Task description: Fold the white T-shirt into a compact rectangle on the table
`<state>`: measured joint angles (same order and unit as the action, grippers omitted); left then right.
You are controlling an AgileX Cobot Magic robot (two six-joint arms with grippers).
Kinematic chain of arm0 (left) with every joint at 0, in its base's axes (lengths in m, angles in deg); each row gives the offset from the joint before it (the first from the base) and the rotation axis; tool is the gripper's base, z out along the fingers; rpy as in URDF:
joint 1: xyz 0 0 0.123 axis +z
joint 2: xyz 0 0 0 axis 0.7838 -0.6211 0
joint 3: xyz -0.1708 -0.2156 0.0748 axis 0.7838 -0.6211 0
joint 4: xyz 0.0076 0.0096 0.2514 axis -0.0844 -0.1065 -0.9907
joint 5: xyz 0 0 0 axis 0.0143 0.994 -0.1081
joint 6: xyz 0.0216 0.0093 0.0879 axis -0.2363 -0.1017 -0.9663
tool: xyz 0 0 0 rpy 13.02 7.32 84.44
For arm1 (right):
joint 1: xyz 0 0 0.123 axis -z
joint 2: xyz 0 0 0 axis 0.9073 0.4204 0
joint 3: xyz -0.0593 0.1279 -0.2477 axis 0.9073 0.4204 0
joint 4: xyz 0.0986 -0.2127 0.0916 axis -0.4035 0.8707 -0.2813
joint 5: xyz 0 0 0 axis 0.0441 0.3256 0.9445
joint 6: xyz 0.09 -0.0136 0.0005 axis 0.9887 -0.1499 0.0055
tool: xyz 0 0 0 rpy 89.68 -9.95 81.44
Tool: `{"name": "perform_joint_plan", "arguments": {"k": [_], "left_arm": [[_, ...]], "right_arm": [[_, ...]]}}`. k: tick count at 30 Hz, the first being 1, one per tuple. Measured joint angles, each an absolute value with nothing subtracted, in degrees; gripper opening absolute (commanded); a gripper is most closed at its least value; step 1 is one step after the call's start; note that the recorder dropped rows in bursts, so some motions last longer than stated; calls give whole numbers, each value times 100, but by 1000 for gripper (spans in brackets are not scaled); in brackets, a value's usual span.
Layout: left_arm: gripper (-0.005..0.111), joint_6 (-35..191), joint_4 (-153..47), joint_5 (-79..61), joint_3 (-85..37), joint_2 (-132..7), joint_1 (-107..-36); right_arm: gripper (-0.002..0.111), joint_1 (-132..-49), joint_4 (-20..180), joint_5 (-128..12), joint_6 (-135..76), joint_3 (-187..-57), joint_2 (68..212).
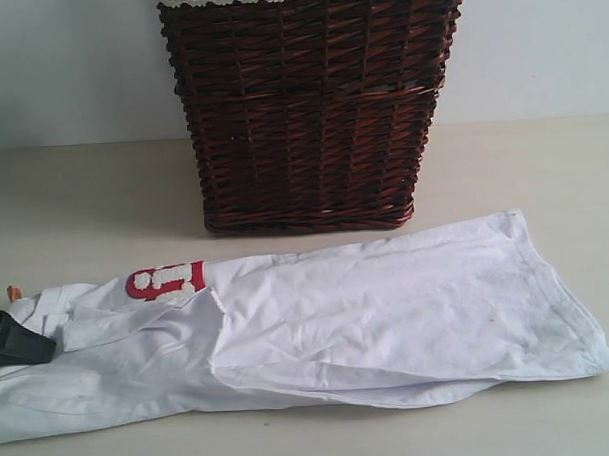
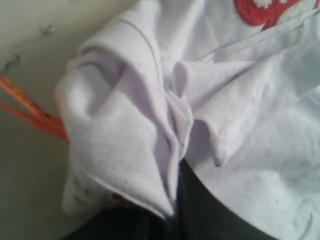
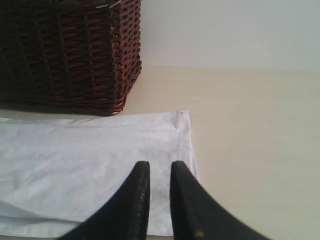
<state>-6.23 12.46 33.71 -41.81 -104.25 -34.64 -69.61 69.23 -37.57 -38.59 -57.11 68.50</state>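
The white T-shirt (image 1: 387, 305) lies stretched across the table (image 1: 83, 196) as a long, creased band, with its red-outlined lettering (image 1: 166, 281) near the left end. My left gripper (image 1: 44, 347) is at that left end, shut on a bunched fold of the shirt (image 2: 150, 125); the cloth is pinched between its dark fingers (image 2: 215, 215). A two-pronged orange thing (image 2: 30, 107) sticks out beside the bunch. My right gripper (image 3: 160, 167) is held up in front of the shirt, its jaws a narrow slit apart with nothing between them. It does not show in the exterior view.
A dark wicker basket (image 1: 310, 108) with a lace-trimmed liner stands just behind the shirt's middle, and its corner (image 3: 65, 50) shows in the right wrist view. Bare pale table (image 3: 250, 150) runs to the right of the hem and in front of the shirt.
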Motion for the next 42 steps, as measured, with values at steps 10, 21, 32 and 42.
{"name": "perform_joint_plan", "arguments": {"k": [10, 21, 32, 42], "left_arm": [[0, -623, 958, 2904, -4270, -9963, -3490], [0, -632, 862, 2422, -4307, -8526, -3490], [0, -1011, 1111, 2100, -4307, -8221, -3490], [0, -626, 1372, 1802, -4391, -8193, -3490]], "right_arm": [[16, -6961, 6923, -3757, -3859, -5711, 6850], [16, -6961, 6923, -3757, -3859, -5711, 6850], [16, -6961, 6923, -3757, -3859, -5711, 6850], [16, -6961, 6923, -3757, -3859, -5711, 6850]]}}
